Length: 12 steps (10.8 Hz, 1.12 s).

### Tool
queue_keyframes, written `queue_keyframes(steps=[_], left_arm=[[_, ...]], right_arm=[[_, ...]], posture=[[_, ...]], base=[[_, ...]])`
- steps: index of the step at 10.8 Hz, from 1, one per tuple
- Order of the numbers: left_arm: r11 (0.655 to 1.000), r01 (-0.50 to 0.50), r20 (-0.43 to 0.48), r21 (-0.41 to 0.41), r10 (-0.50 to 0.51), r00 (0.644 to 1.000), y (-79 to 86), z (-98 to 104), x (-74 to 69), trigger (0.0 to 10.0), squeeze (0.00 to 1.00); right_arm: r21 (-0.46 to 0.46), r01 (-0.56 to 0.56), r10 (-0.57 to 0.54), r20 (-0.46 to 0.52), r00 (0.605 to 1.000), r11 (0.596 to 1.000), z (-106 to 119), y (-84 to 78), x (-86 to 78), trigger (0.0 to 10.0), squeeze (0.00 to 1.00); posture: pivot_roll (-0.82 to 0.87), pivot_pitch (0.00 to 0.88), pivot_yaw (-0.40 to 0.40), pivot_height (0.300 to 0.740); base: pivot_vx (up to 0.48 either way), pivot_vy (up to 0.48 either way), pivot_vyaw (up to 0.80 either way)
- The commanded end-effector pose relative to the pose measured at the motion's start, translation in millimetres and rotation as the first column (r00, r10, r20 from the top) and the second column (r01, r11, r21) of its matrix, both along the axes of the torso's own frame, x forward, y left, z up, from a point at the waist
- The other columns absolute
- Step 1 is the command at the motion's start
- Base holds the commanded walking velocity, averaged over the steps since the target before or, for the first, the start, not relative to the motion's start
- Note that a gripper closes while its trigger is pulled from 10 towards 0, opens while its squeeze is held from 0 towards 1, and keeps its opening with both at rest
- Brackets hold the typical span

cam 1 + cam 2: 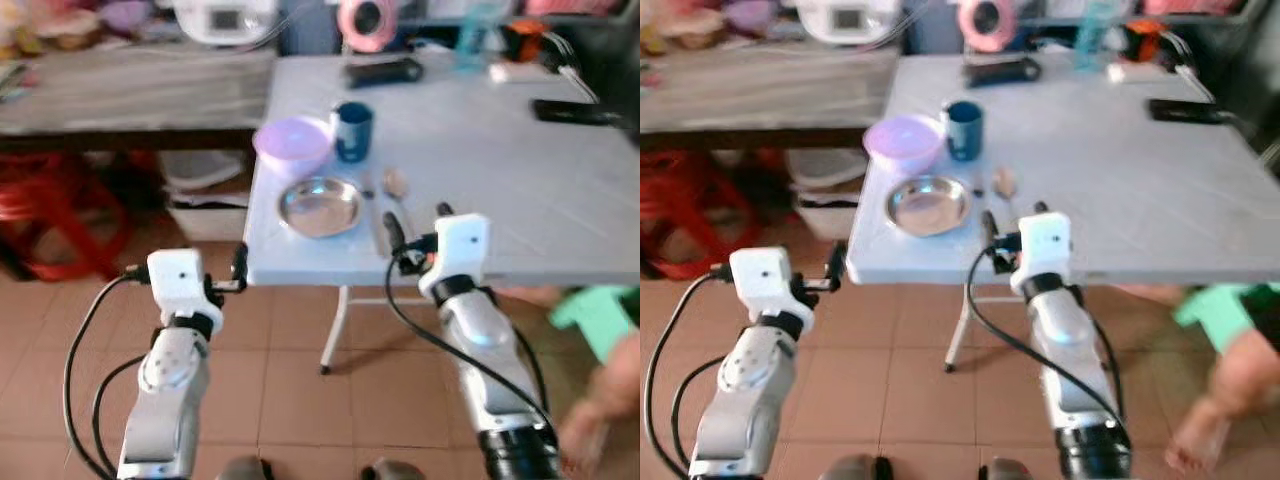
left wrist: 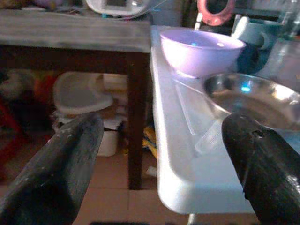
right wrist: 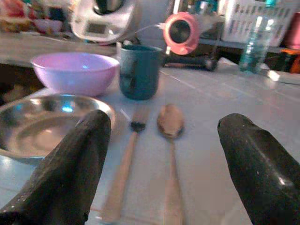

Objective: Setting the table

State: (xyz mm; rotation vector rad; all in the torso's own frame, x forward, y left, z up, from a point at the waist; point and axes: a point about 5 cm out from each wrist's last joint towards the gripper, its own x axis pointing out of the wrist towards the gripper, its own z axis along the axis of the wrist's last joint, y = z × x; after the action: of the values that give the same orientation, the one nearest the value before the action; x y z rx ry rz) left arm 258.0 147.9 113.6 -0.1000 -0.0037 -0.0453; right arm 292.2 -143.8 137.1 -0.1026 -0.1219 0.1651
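Note:
On the white table (image 1: 500, 180), near its front left corner, stand a purple bowl (image 1: 292, 143), a dark blue cup (image 1: 352, 130) and a steel plate (image 1: 320, 206). A fork (image 3: 123, 176) and a spoon (image 3: 170, 140) lie side by side just right of the plate. My right gripper (image 1: 418, 225) hovers open over the table's front edge, its fingers (image 3: 70, 173) pointing at the fork and spoon. My left gripper (image 1: 186, 265) is open and lower, left of the table's corner, with the table edge (image 2: 180, 187) between its fingers (image 2: 56, 173).
A wooden table (image 1: 130, 90) adjoins on the left, with a red stool (image 1: 60, 210) and a white container (image 1: 205, 190) beneath it. Black items (image 1: 385, 72) and a bottle (image 3: 257, 44) sit at the table's back. A person (image 1: 600, 400) is low on the right.

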Motion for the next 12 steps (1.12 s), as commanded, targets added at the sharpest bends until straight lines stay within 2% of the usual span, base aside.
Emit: queue_keyframes(steps=[1, 4, 8, 12], left_arm=[[1.000, -0.018, -0.001, 0.016, 0.018, 1.000, 3.6, 0.0, -0.8, 10.0, 0.00], [1.000, -0.011, 0.008, 0.027, 0.011, 1.000, 7.6, 1.2, -7.6, 10.0, 0.00], [1.000, -0.004, -0.009, 0.004, 0.004, 1.000, 4.4, -2.4, -12.0, 10.0, 0.00], [1.000, -0.022, 0.009, -0.011, 0.022, 1.000, 5.6, 2.8, -8.2, 10.0, 0.00]], right_arm=[[0.013, -0.017, 0.017, 0.011, 1.000, 1.000, 3.6, 3.1, 0.6, 10.0, 0.00], [0.049, -0.006, 0.006, 0.001, 1.000, 0.999, 7.8, -2.6, 8.9, 10.0, 0.00], [0.037, 0.000, 0.000, -0.018, 1.000, 0.999, -1.1, -4.8, -5.5, 10.0, 0.00], [0.015, -0.007, 0.007, 0.012, 1.000, 1.000, 3.7, -2.8, -4.0, 10.0, 0.00]], posture=[[0.01, 0.089, 0.047, 0.740], [0.02, 0.106, 0.049, 0.740], [0.03, 0.086, 0.021, 0.740], [0.03, 0.086, 0.021, 0.740]], base=[[0.000, 0.000, 0.00], [0.104, 0.000, -0.27], [0.320, 0.000, 0.00], [0.355, 0.000, 0.00]])
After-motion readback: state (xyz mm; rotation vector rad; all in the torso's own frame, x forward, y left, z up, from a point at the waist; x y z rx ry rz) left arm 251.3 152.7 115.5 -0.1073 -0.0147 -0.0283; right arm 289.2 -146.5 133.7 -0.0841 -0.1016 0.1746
